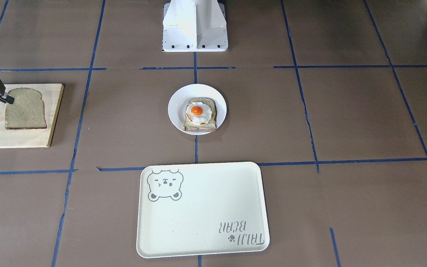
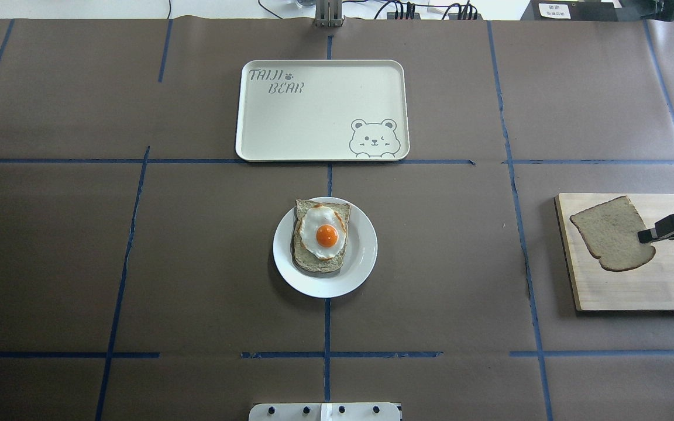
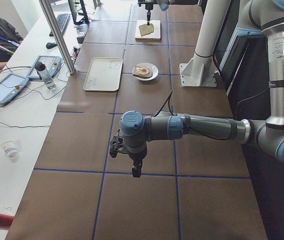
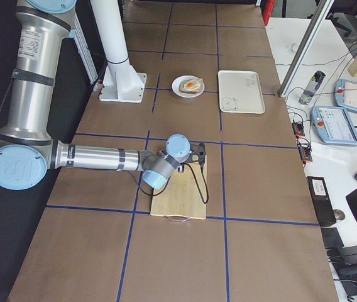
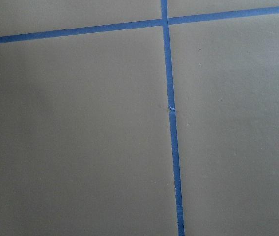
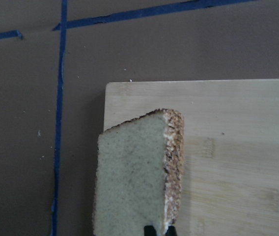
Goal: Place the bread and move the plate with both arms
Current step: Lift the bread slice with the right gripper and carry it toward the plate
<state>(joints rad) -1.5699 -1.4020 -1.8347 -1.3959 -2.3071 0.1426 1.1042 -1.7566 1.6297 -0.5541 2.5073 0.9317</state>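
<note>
The plain bread slice (image 2: 611, 234) is over the wooden board (image 2: 664, 292) at my right. My right gripper (image 2: 645, 236) is shut on its edge; the right wrist view shows the slice (image 6: 129, 182) pinched between the fingertips (image 6: 150, 230), its far end tilted up off the board. The white plate (image 2: 363, 260) sits mid-table and holds a toast slice topped with a fried egg (image 2: 324, 233). My left gripper (image 3: 135, 172) hangs over bare table far to my left, seen only in the exterior left view; I cannot tell whether it is open or shut.
A cream rectangular tray with a bear drawing (image 2: 319, 126) lies beyond the plate. The white pedestal base (image 1: 195, 26) stands on the robot's side of the plate. Blue tape lines cross the brown table. Tablets, a bottle and cables lie along the operators' edge.
</note>
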